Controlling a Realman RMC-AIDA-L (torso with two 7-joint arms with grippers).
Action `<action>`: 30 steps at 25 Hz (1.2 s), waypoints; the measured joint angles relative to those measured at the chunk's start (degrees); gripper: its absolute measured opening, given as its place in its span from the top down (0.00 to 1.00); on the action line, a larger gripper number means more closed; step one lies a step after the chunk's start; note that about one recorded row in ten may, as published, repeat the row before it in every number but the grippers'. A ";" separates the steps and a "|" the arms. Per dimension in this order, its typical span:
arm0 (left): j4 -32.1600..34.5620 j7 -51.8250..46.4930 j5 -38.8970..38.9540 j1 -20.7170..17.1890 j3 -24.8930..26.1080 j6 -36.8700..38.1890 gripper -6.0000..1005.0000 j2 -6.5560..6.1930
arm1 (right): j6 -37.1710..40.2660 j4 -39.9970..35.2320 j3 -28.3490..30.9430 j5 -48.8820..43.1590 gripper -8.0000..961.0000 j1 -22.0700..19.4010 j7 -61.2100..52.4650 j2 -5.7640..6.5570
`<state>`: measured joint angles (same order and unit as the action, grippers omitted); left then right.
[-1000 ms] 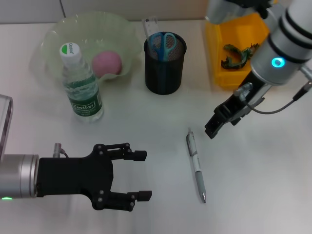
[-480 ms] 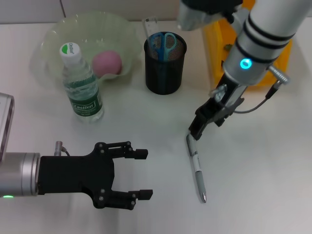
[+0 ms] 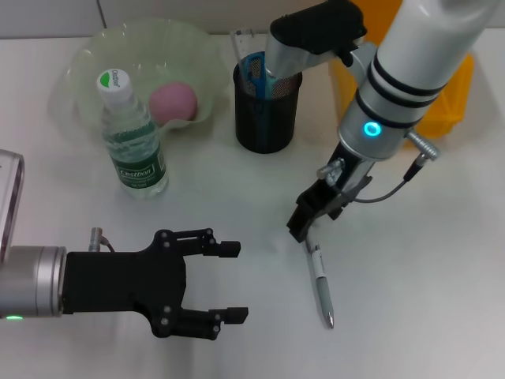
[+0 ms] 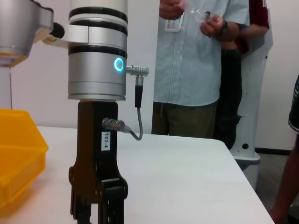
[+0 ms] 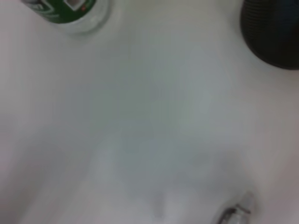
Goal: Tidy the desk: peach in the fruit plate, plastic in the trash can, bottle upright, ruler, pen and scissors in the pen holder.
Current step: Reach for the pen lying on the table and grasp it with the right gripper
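Note:
A silver pen (image 3: 319, 280) lies on the white desk (image 3: 426, 300). My right gripper (image 3: 302, 224) hangs just over the pen's upper end; the left wrist view shows it (image 4: 96, 212) low over the desk. The pen's end shows in the right wrist view (image 5: 238, 212). My left gripper (image 3: 230, 283) is open and empty at the front left. The bottle (image 3: 130, 138) stands upright. The pink peach (image 3: 173, 101) lies in the green plate (image 3: 87, 55). The black pen holder (image 3: 267, 110) holds a ruler (image 3: 241, 41) and blue scissors (image 3: 255, 69). The plastic is hidden behind my right arm.
The yellow bin (image 3: 458, 91) stands at the back right, mostly behind my right arm; it also shows in the left wrist view (image 4: 18, 158). People stand beyond the desk's right side. The bottle's base (image 5: 70, 14) and the holder (image 5: 275, 37) show in the right wrist view.
My right gripper has moved left and down from beside the yellow bin to the pen's upper end. The left arm and the pen have not moved.

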<state>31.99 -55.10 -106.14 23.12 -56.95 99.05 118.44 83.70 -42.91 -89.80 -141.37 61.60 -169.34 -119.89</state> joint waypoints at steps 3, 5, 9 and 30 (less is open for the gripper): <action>0.00 0.00 0.03 0.08 -0.03 0.00 0.20 0.03 | -1.17 0.79 -1.23 1.12 0.27 0.20 -0.02 0.00; 0.00 0.00 0.03 0.08 -0.02 0.00 0.20 0.03 | -1.69 1.22 -1.60 1.19 0.28 0.21 -0.02 0.00; 0.00 0.06 0.00 0.05 -0.04 0.00 0.20 0.03 | -2.61 2.09 -1.79 1.20 0.28 0.23 -0.02 0.00; 0.00 0.08 0.10 -0.18 -0.36 0.00 0.20 0.04 | -5.40 5.12 -3.33 2.58 0.48 0.57 -0.02 0.00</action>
<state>31.99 -55.01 -106.05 22.94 -57.31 99.05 118.48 78.30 -37.79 -93.13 -138.78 62.17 -169.37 -119.88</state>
